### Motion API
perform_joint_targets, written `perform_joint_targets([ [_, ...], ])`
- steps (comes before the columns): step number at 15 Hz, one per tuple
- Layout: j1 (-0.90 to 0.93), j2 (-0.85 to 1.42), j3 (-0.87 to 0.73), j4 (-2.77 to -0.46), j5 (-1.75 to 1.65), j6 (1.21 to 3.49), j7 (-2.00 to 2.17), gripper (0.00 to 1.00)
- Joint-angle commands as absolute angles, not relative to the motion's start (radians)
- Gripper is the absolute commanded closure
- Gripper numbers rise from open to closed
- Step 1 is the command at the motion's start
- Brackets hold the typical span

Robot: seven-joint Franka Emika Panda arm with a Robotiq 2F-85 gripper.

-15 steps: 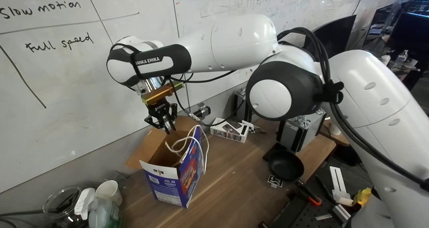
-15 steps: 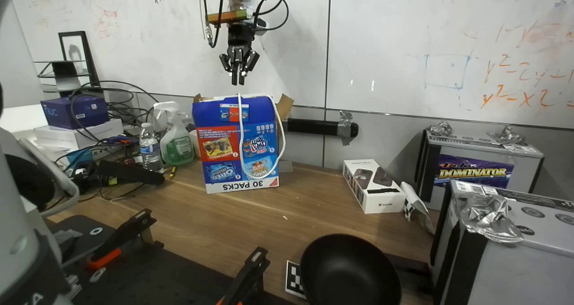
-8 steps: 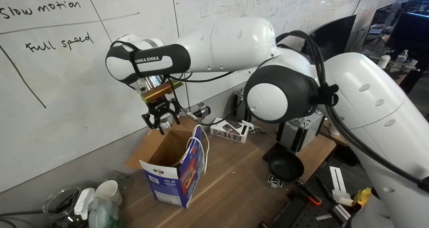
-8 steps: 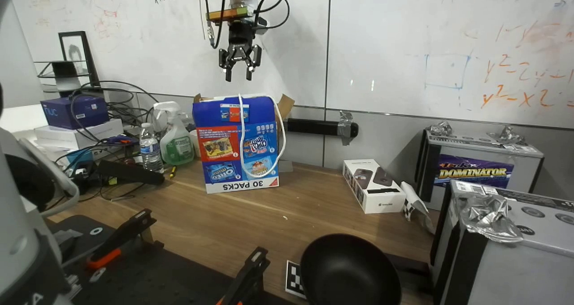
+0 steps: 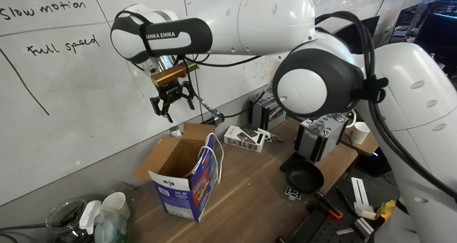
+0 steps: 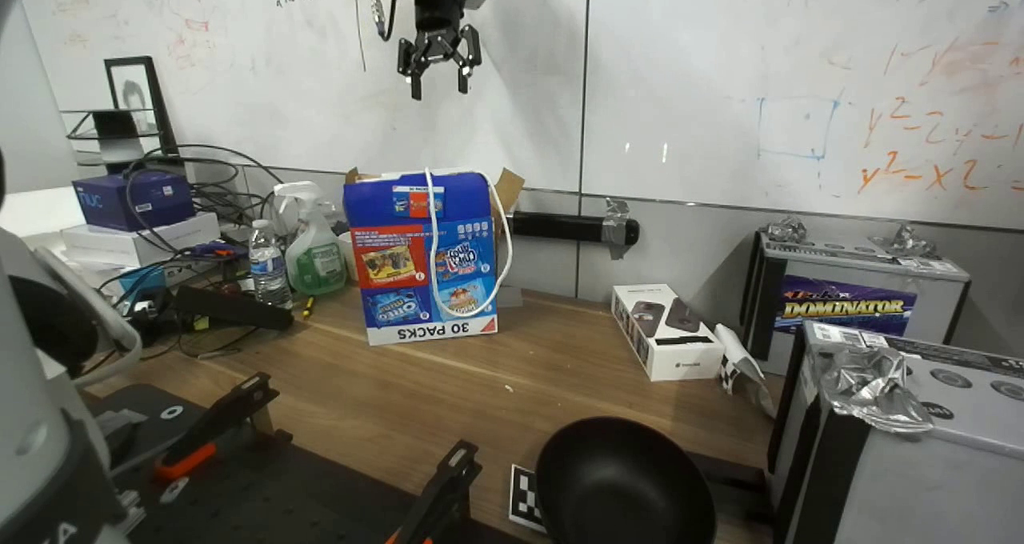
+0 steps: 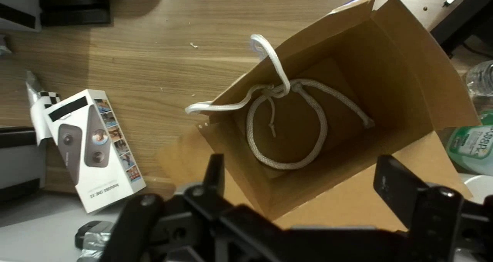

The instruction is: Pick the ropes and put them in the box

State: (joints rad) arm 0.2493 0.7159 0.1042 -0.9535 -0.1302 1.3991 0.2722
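The gripper (image 6: 440,88), spread apart, is hovering above the box (image 6: 400,244), maybe mid-packing: one rope (image 7: 250,135) is lying inside, another rope (image 7: 279,64) is hanging partly out at wrist-view ten o'clock, likely needing tucking in.

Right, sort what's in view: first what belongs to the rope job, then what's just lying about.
Belongs to the job:
cardboard box
coiled white rope inside it
hanging white rope looped over its wall
gripper, open above it

Just lying about:
black pan
white carton
spray bottle
water bottle
purple carton
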Motion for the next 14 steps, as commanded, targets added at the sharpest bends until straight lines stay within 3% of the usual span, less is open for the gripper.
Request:
perform_joint_targets([
  [1,0.229,0.504,0.103,-1.181,-0.161,1.462,0.230,0.00],
  [6,0.194,0.322,0.112,-1.395,-0.164,1.574,0.131,0.00],
  [14,0.153,0.142,0.103,-1.800,-0.177,1.993,0.035,0.00],
])
